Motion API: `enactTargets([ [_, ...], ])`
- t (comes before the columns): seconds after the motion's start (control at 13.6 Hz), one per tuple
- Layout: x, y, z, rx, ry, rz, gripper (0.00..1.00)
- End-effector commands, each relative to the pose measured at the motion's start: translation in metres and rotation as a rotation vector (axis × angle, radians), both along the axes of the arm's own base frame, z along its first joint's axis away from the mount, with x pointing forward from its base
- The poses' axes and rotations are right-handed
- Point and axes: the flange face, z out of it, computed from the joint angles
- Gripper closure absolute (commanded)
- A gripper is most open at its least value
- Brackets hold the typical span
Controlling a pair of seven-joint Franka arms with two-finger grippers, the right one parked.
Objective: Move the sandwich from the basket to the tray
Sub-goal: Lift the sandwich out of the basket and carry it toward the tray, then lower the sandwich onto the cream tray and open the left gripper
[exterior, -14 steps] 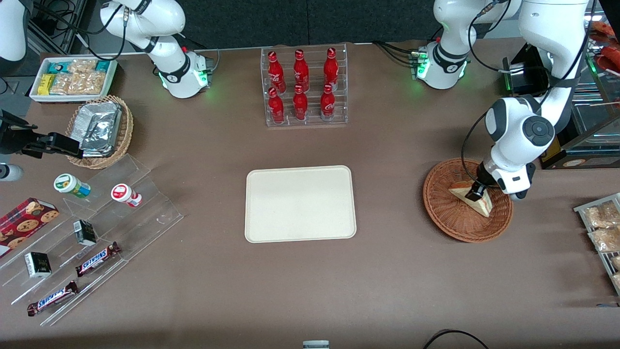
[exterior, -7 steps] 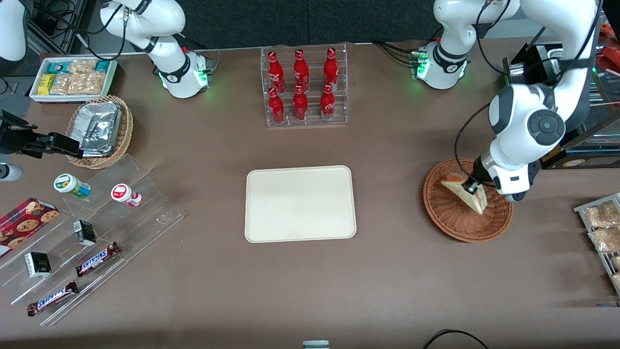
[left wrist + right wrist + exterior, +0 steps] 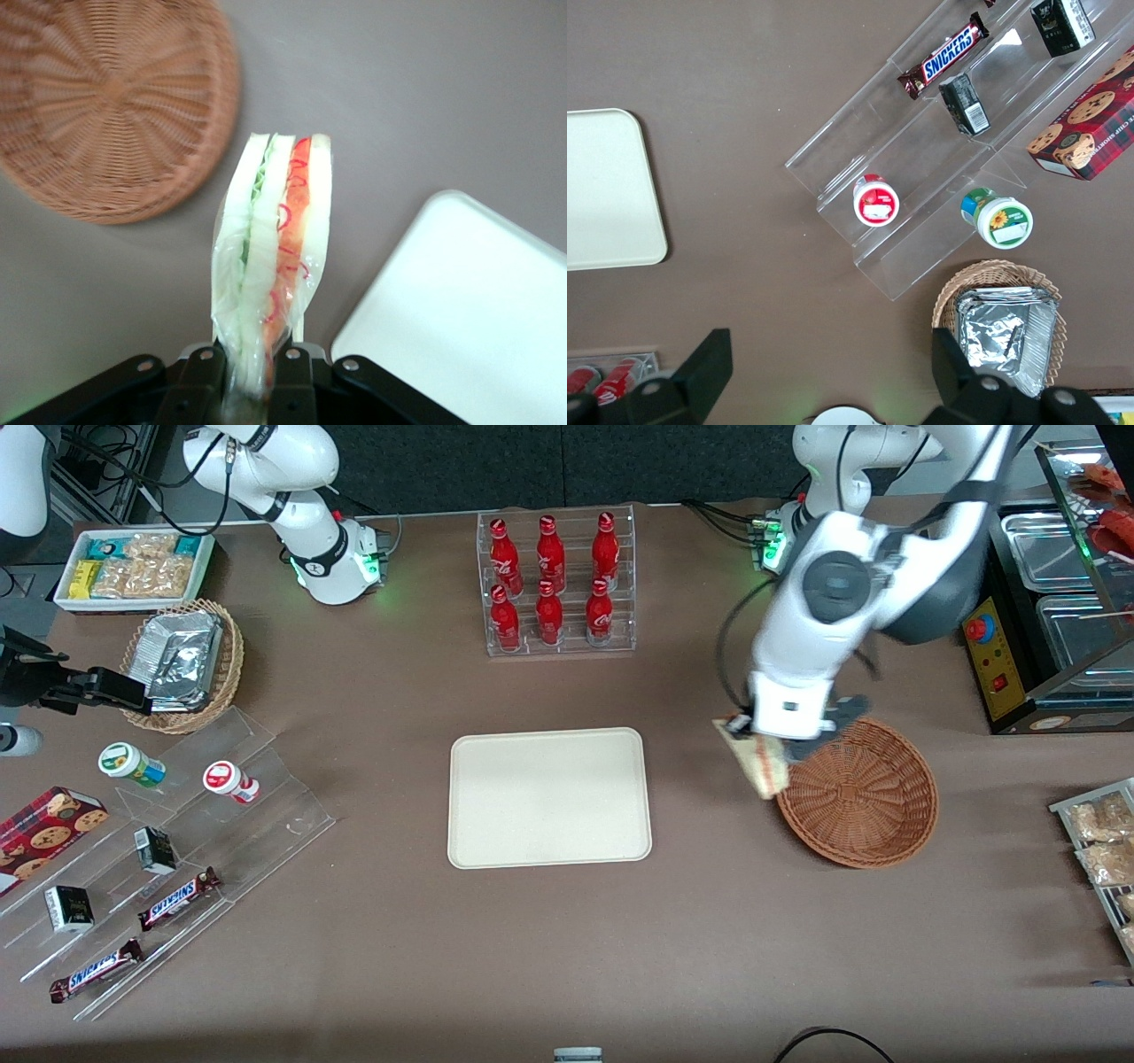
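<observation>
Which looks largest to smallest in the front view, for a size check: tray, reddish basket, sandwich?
1. Tray.
2. Basket, clearly smaller.
3. Sandwich, smallest, though held raised in the pincer beside the basket, so it shows slightly enlarged.

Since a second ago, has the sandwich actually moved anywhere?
Yes. The sandwich, clamped in the gripper, has left the basket and now hangs above the table just outside its rim, toward the tray.

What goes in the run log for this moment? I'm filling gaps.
gripper: shut on sandwich | carried between basket and tray | tray bare
</observation>
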Motion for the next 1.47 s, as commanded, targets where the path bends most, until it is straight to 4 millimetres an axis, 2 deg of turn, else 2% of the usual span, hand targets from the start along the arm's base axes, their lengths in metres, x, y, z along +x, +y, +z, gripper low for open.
enactTargets([
  [0.0, 0.007, -0.068, -0.018, -0.018, 0.008, -0.106, 0.90],
  [0.07, -0.004, -0.104, -0.032, -0.006, 0.003, -0.174, 0.90],
  [0.22, -0.016, -0.155, -0.059, -0.007, 0.002, -0.253, 0.90],
  [0.44, -0.021, -0.204, -0.103, -0.003, -0.005, -0.310, 0.90],
  [0.51, -0.024, -0.216, -0.120, 0.011, -0.008, -0.317, 0.90],
  [0.81, -0.022, -0.236, -0.172, -0.008, -0.064, -0.332, 0.90],
  [1.03, -0.026, -0.244, -0.190, -0.019, -0.086, -0.343, 0.87],
  [1.1, -0.028, -0.245, -0.192, -0.012, -0.087, -0.349, 0.54],
  [1.17, -0.026, -0.243, -0.191, -0.006, -0.091, -0.350, 0.01],
  [1.25, -0.023, -0.241, -0.185, -0.006, -0.098, -0.342, 0.00],
  [1.39, -0.013, -0.234, -0.155, 0.015, -0.108, -0.314, 0.00],
])
